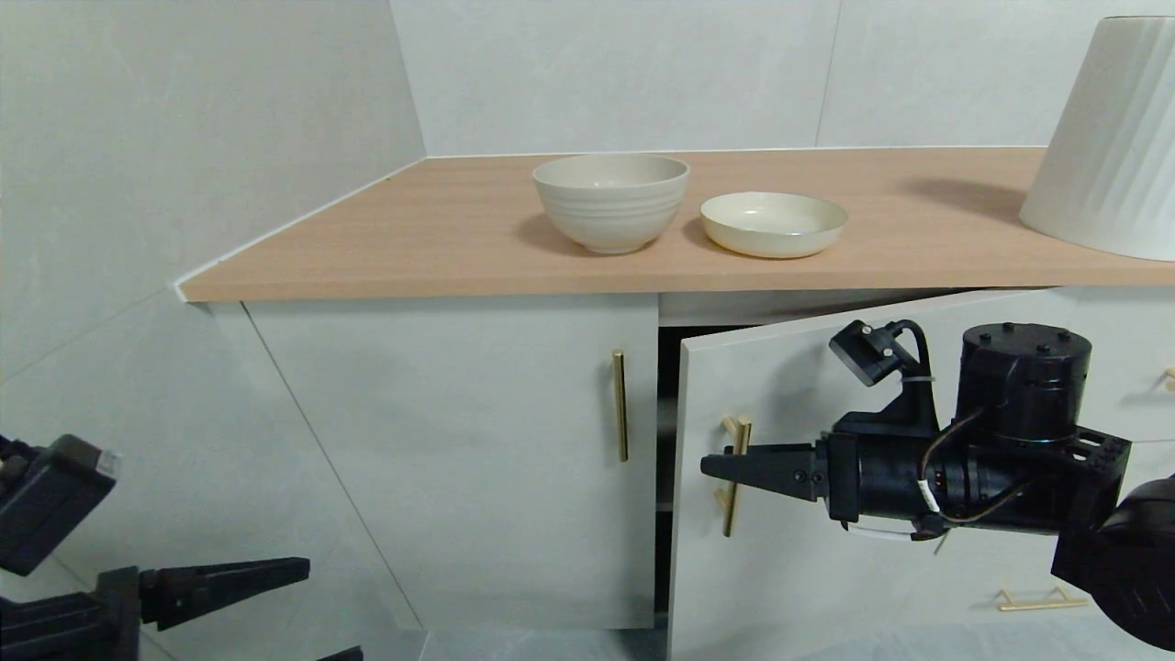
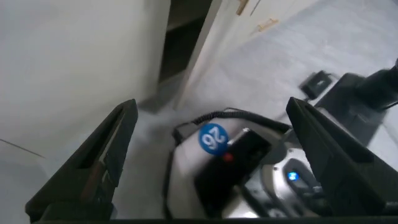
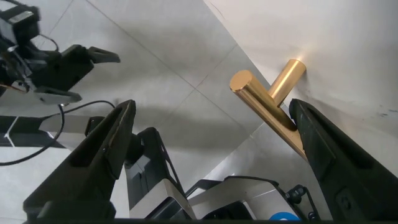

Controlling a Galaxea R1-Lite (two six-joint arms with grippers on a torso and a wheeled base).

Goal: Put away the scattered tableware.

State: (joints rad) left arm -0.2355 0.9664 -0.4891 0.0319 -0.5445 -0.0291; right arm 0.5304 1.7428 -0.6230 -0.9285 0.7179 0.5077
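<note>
On the wooden countertop [image 1: 431, 243] stand a deep ribbed cream bowl [image 1: 610, 200] and, just right of it, a shallow cream dish [image 1: 773, 223]. Below, the right cabinet door [image 1: 780, 569] stands ajar with a dark gap beside it. My right gripper [image 1: 714, 465] is at that door's gold handle [image 1: 734, 473]. Seen from the right wrist, the right gripper [image 3: 211, 112] is open, with the gold handle [image 3: 264, 102] between its fingers, close to one of them. My left gripper [image 1: 312, 613] hangs low at the left, open and holding nothing, well away from the cabinet.
The left cabinet door [image 1: 459, 459] is closed, with a vertical gold handle [image 1: 621, 418]. A tall white ribbed shade [image 1: 1106, 138] stands on the counter's right end. Tiled walls close off the left and back. A drawer pull [image 1: 1042, 601] sits low at the right.
</note>
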